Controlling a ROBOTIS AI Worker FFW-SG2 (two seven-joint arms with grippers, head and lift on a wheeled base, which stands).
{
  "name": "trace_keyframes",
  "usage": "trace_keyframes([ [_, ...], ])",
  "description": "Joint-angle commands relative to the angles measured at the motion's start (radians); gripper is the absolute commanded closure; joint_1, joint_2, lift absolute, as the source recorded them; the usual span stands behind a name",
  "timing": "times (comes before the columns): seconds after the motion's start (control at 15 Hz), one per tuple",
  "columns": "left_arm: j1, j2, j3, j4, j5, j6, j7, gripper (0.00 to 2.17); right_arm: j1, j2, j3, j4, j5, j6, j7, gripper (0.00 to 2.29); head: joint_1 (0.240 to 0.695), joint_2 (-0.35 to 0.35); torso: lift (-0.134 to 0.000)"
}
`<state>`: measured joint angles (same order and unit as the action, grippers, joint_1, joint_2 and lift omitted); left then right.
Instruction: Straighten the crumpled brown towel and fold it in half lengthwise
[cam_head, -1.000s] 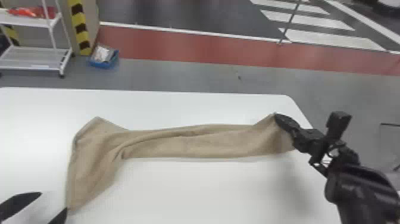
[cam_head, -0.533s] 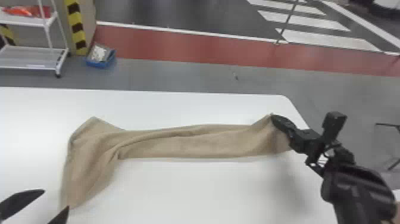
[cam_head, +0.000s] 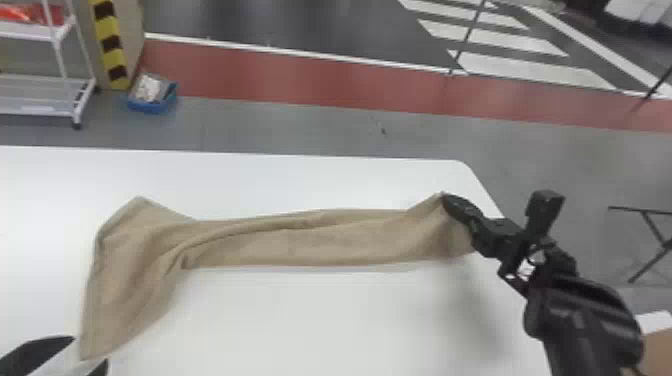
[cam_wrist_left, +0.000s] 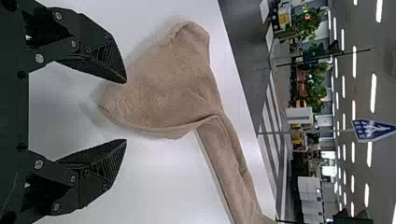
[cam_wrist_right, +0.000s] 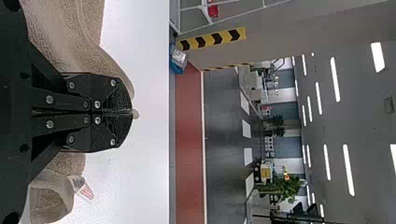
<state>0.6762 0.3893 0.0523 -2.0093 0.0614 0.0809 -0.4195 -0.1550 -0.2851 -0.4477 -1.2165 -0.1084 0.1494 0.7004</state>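
Observation:
The brown towel (cam_head: 300, 240) lies across the white table as a long bunched strip, its left part spread wider and reaching toward the near edge. In the head view my right gripper (cam_head: 446, 199) is at the strip's far right corner; in the right wrist view that gripper (cam_wrist_right: 132, 112) is shut with a bit of towel (cam_wrist_right: 107, 70) pinched at its tips. My left gripper (cam_head: 90, 352) stands at the lower left, by the towel's near corner. The left wrist view has this gripper (cam_wrist_left: 126, 111) open, fingers apart, with the towel's corner (cam_wrist_left: 163, 88) between the fingertips.
The white table (cam_head: 325, 310) has its rounded far right corner close to my right arm. Beyond it on the floor are a blue bin (cam_head: 152, 95) and a white shelf rack (cam_head: 45, 95). A small printed tag (cam_wrist_right: 85, 190) hangs by the towel.
The left gripper's fingers and the towel's near left corner have come closer together in the head view. The right gripper keeps its hold with little visible motion.

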Motion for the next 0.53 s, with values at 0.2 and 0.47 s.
trace_keyframes([
  [0.2, -0.015, 0.0, -0.005, 0.018, -0.02, 0.023, 0.005, 0.52, 0.0, 0.0, 0.0, 0.0, -0.005, 0.0, 0.002, 1.22, 0.695, -0.28, -0.124],
  [0.47, -0.02, 0.0, -0.006, 0.026, -0.025, 0.026, 0.01, 0.64, 0.0, 0.0, -0.002, 0.0, -0.007, 0.003, 0.007, 1.22, 0.695, -0.274, -0.124],
])
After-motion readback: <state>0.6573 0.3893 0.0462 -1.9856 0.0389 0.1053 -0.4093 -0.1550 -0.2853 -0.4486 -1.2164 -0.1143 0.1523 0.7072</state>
